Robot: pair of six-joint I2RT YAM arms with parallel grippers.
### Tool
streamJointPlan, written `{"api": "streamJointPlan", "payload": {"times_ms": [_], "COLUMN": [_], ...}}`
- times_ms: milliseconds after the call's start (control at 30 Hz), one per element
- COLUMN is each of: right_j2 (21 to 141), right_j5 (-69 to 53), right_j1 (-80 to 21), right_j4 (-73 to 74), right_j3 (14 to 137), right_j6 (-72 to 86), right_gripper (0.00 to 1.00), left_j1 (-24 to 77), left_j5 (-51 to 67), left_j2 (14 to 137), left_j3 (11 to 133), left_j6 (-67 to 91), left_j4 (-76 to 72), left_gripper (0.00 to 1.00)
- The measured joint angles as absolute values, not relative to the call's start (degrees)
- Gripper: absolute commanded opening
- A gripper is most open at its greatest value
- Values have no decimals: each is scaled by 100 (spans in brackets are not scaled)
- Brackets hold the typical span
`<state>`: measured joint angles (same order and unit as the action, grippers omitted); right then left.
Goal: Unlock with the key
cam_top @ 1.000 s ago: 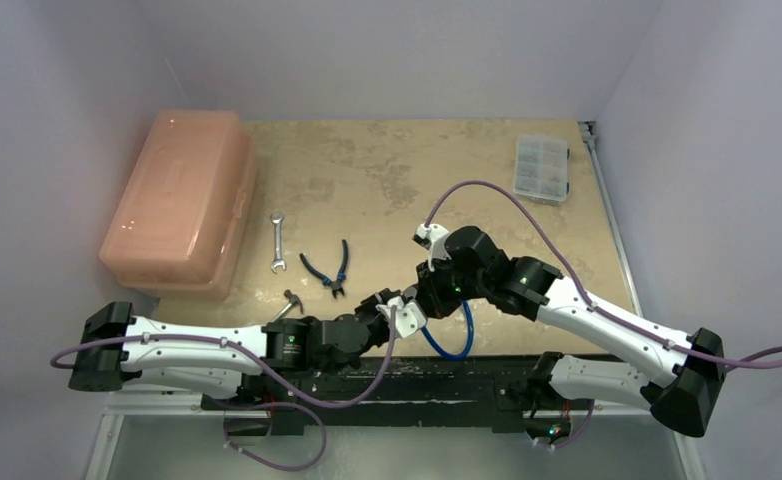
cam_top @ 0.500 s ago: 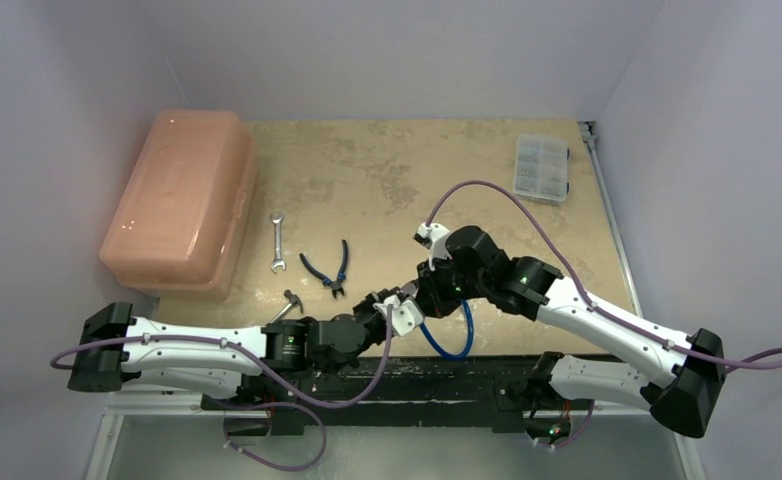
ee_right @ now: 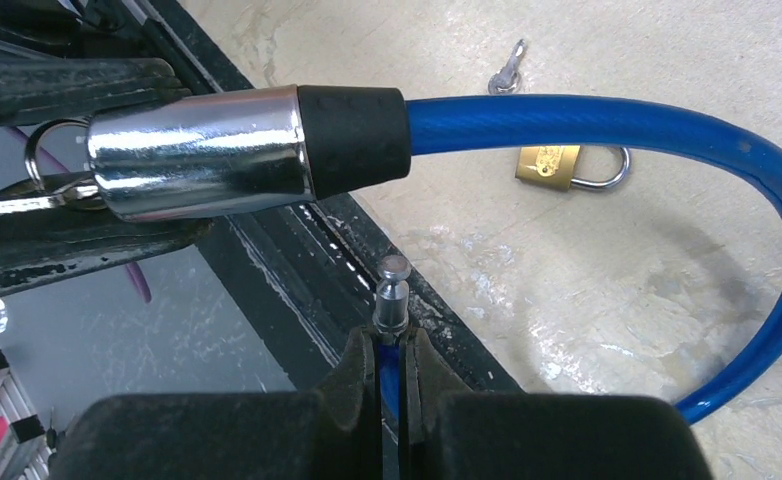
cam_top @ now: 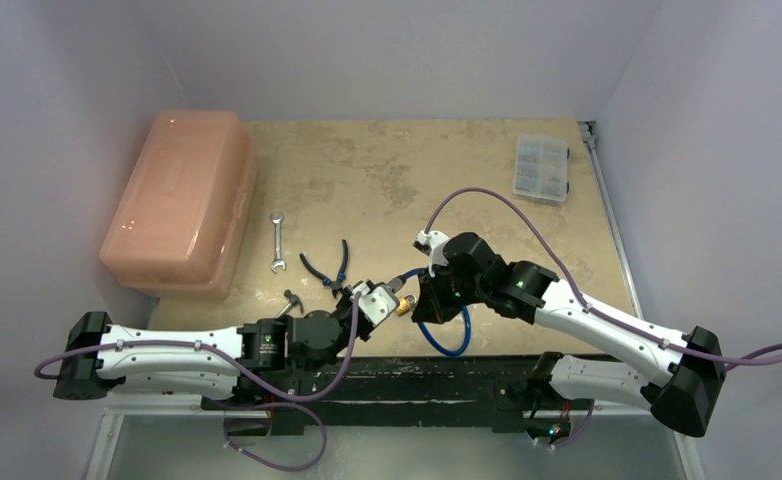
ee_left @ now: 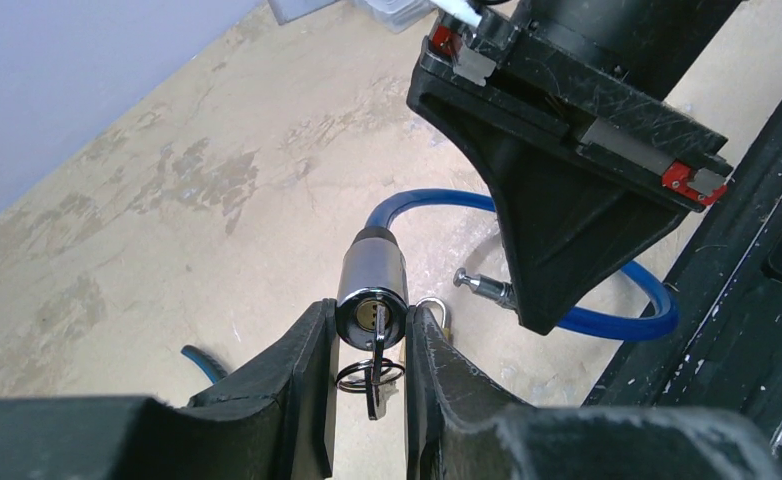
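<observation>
Left claw [ee_left: 371, 314]: clenched on chrome lock barrel [ee_left: 372, 275], key [ee_left: 376, 350] inserted. Right claw [ee_right: 391, 345]: grasping pin end [ee_right: 392, 290] of blue cable [ee_right: 587, 115].

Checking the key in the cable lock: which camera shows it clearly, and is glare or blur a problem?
Left wrist: key in the lock cylinder fairly sharp and evenly lit, near fingers dark. Right wrist: glare streaks the chrome cylinder, key mostly hidden, cable pin crisp. Top external: sharp, but key too small to read.

Tan table [cam_top: 387, 170] bears wrench [cam_top: 278, 242], pliers [cam_top: 338, 278], orange box [cam_top: 179, 200], organizer [cam_top: 543, 167].
</observation>
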<state>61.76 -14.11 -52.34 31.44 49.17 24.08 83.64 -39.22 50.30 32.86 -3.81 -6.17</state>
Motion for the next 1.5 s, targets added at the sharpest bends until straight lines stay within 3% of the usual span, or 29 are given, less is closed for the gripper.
{"api": "streamJointPlan", "payload": {"times_ms": [600, 1000, 1500], "right_j2": [6189, 7867, 9703], "right_j5": [-429, 703, 1697], "right_j1": [-5234, -5234, -4582], "right_j4": [2738, 2163, 2145], "right_j3": [4729, 4794, 6322], "right_j6": [2847, 2867, 2344], "right_gripper": [0, 0, 0], "left_j1": [8315, 7194, 5760], "left_j5": [-4915, -4792, -4051], "left_j2": [5999, 7415, 9166], "left_j3": [2598, 2477, 3166], "left_j6": [123, 703, 930], "left_j4": [-1909, -3350, -4313], "left_gripper": [0, 0, 0]}}
